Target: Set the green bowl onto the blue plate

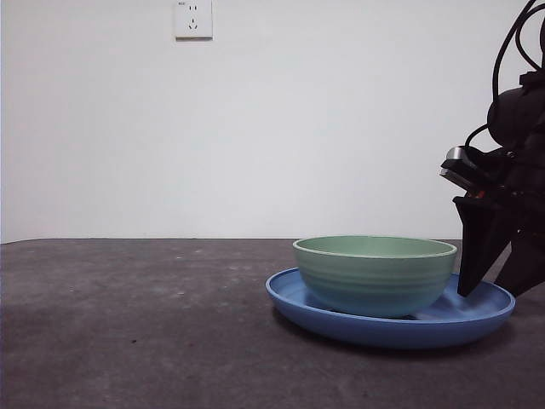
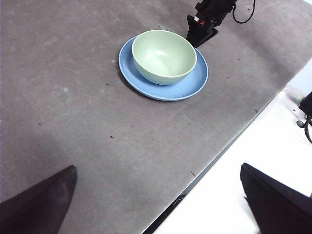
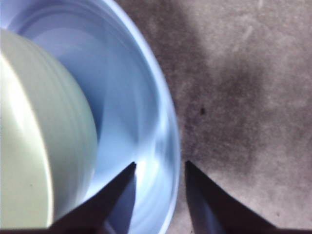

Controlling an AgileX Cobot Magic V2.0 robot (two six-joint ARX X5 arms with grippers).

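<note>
Green bowl upright and empty on blue plate; right end effector jaws apart, astride plate's rim.

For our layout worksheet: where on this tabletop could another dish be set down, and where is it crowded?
Free: the grey table beside the glossy blue plate, away from the arm. Crowded: the plate carries the mint-green bowl, and the right end effector straddles its rim. The left end effector waits apart.

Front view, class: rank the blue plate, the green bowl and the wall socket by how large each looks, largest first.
1. the blue plate, widest.
2. the green bowl, narrower but taller.
3. the wall socket, smallest, though it sits far behind, so its true size is unsure.
</note>
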